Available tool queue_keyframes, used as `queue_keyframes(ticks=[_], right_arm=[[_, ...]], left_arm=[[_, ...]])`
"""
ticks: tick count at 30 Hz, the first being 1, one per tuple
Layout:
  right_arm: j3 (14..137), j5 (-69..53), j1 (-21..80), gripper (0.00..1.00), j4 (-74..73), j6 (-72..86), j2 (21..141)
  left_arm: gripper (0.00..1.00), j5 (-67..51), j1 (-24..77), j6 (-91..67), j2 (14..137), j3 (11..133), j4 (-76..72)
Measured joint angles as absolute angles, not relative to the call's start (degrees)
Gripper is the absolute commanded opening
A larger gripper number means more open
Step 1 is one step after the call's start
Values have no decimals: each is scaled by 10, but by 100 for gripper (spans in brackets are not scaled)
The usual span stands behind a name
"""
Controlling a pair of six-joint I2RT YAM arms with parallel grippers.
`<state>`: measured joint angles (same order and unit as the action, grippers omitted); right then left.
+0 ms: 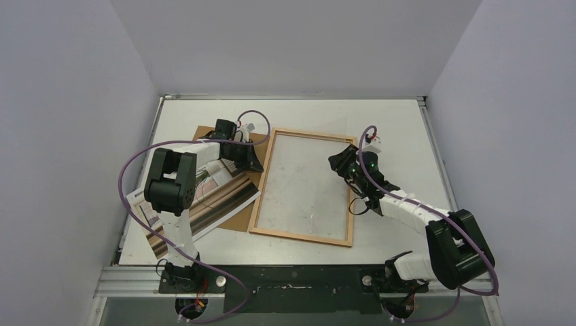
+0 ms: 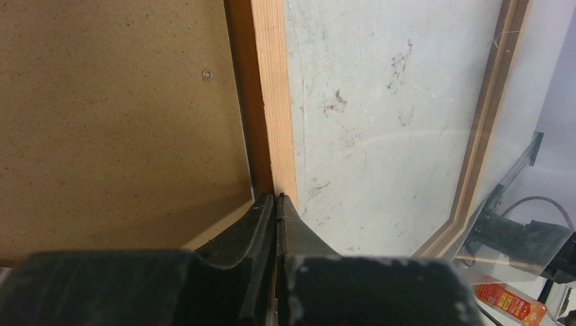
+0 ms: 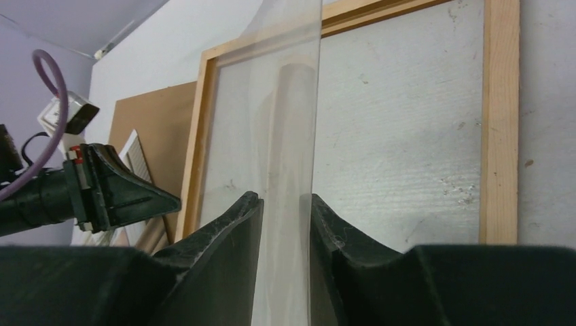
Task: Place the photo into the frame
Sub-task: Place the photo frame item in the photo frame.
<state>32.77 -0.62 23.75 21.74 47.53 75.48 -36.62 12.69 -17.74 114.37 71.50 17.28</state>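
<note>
Two end effectors. Left end effector (image 2: 277, 198): clenched, tips against the frame's (image 1: 302, 237) left rail. Right end effector (image 3: 285, 200): jaws astride the raised clear pane (image 3: 289, 102); you cannot tell if it grips. Photo (image 1: 227, 193): left of the frame, on the backing board (image 1: 239, 219). Likely light, floppy and easily creased, so take it by an edge.

The frame (image 1: 262, 182) lies flat on the white table (image 1: 394, 122) at the centre of the top view. It is a thin rectangle of pale reddish-brown wood, its long sides running up the picture and its top leaning slightly right. The scuffed table shows through its clear pane (image 1: 306, 183). In the right wrist view, one edge of that pane (image 3: 285, 136) stands up off the wood. The photo (image 1: 227, 197) lies face up at left-centre, outside the frame, askew on a brown board (image 2: 115, 115). It shows beige and brown bands with a white border, is partly hidden, and its right corner lies just beside the frame's left rail.
</note>
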Motion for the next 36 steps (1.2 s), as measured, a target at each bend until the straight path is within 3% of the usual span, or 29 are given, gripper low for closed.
queue_keyframes(ticks=[11, 20, 24, 36], right_arm=[[369, 22, 252, 79, 133, 438, 793], [438, 78, 283, 99, 36, 401, 817], [458, 101, 290, 90, 1, 392, 834], [479, 122, 290, 90, -65, 379, 868]], left_arm=[[0, -369, 127, -177, 1144, 715, 178], [0, -372, 127, -178, 1145, 715, 178], [0, -372, 127, -178, 1145, 715, 178], [0, -374, 127, -178, 1145, 715, 180]])
